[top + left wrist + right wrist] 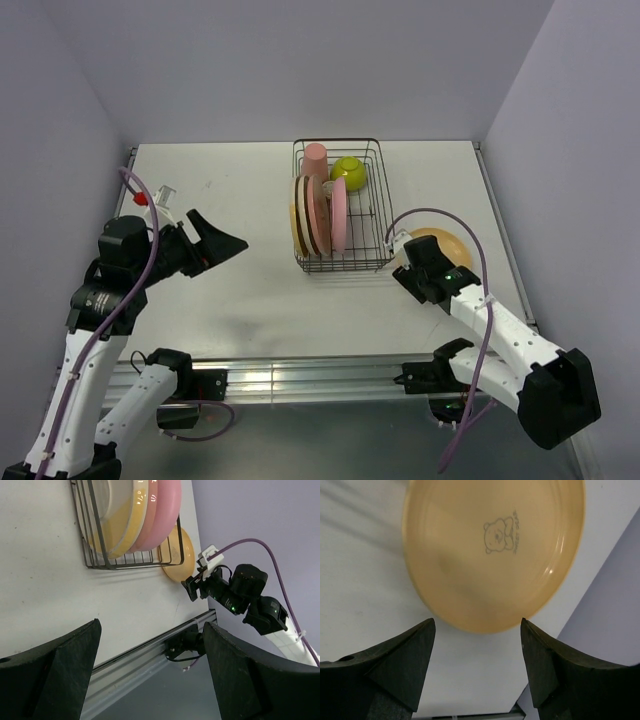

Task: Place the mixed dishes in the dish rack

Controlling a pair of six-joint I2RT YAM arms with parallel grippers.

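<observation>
The dish rack (337, 205) stands on the white table (230, 300) a little toward 12 o'clock of its middle, seen from above. Three plates stand on edge in the rack's near half, side by side: a cream-and-yellow plate (297, 218) on the 9 o'clock side, a cream-and-pink plate (314, 215) next to it, and a plain pink plate (339, 215) toward 3 o'clock. At the far end of the rack the salmon-pink tumbler (316, 160) sits in the 11 o'clock corner and the lime-green bowl (349, 173) just beside it, toward 1 o'clock. The orange-yellow plate (443, 243) lies flat on the table outside the rack, just beside the rack's 4 o'clock corner; whether it touches the wire cannot be told. A small bear print shows on its face in the right wrist view. The right claw (410, 264) hovers at the plate's near edge, at about its 7 o'clock; its fingers (395, 665) stand apart with nothing between them. The left claw (218, 245) hangs above the table well apart from the rack, at about the rack's 8 o'clock, its jaws spread wide and empty.
</observation>
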